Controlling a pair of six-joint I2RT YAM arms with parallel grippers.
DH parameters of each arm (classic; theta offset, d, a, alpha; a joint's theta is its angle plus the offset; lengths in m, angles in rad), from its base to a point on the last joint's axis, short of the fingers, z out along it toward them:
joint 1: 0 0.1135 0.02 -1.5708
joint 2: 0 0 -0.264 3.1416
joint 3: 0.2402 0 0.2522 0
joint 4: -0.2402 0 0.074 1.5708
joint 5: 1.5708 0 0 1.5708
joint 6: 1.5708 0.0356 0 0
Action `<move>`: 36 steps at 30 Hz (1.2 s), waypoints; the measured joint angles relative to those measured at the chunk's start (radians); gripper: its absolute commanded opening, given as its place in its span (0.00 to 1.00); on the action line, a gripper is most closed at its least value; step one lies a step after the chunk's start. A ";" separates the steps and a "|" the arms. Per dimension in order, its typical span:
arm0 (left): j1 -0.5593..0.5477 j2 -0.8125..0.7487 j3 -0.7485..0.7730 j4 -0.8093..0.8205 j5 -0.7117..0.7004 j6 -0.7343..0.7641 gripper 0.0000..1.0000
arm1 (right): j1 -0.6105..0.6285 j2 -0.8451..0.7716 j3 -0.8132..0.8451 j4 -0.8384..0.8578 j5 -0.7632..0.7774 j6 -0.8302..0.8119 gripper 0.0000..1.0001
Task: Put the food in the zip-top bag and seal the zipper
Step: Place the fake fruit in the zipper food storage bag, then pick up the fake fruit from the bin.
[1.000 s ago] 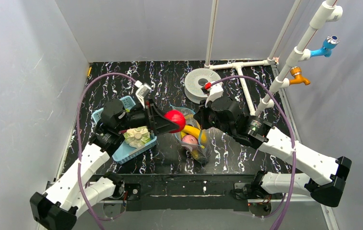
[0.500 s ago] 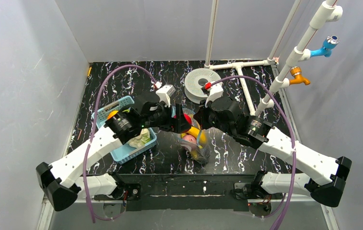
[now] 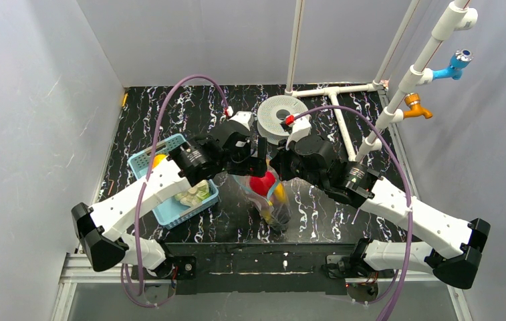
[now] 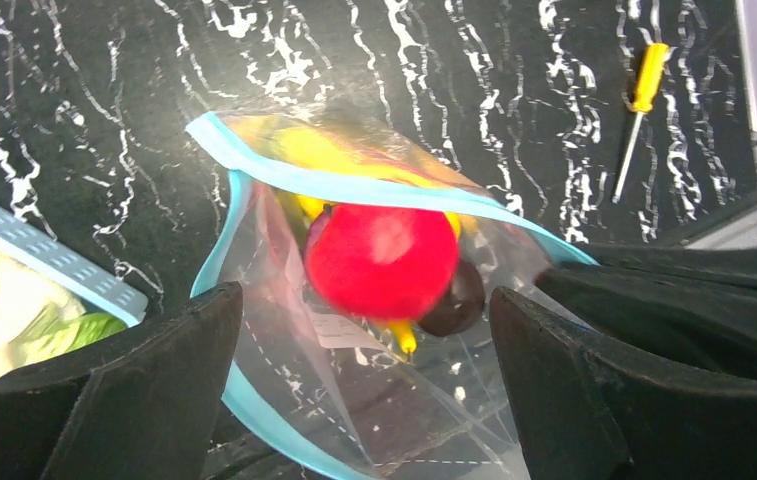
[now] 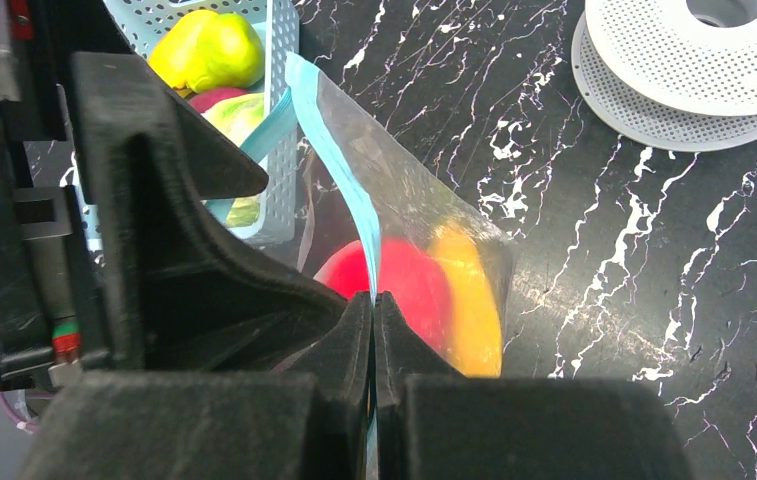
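- Food sits inside the zip-top bag, which lies on the black table with white squiggles, in the middle between the two arms.
- It is a clear, crinkly bag with a light-blue zipper running round its mouth, and the mouth gapes open.
- Inside it are a shiny round red fruit, a yellow banana and a dark purple eggplant that touches the red fruit.
- A pale patch shows on the bag, too blurry to read.
- The right gripper is pinched tight on the zipper and holds one side of the mouth.
- The left gripper hangs right over the mouth with its claw spread wide, and it holds nothing.
- The red fruit lies below, between the left gripper's two fingers, and touches neither.
- Just left of the bag stands a blue basket.
- A pale-green cabbage fills the basket's near end, and a yellow fruit and a reddish piece lie at its far end.
- A yellow screwdriver lies alone by the table's edge.
- Farther back a white disc full of little holes lies flat.
- White pipes run along the far right, with an orange tap and a blue tap on them.
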 measured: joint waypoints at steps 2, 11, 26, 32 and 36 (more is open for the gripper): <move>0.000 0.009 0.000 -0.016 -0.019 -0.004 0.98 | 0.000 0.000 0.000 0.000 0.000 0.000 0.01; 0.000 0.005 0.009 -0.024 -0.035 0.021 0.97 | 0.000 -0.001 0.000 0.000 0.000 0.000 0.01; -0.002 -0.404 -0.093 0.074 0.028 0.249 0.98 | 0.000 -0.005 0.000 0.000 0.000 0.000 0.01; -0.003 -0.479 -0.148 0.005 -0.304 0.300 0.98 | 0.000 -0.005 0.000 0.000 0.000 0.000 0.01; -0.003 -0.463 -0.255 -0.048 -0.524 0.302 0.98 | 0.000 -0.005 0.000 0.000 0.000 0.000 0.01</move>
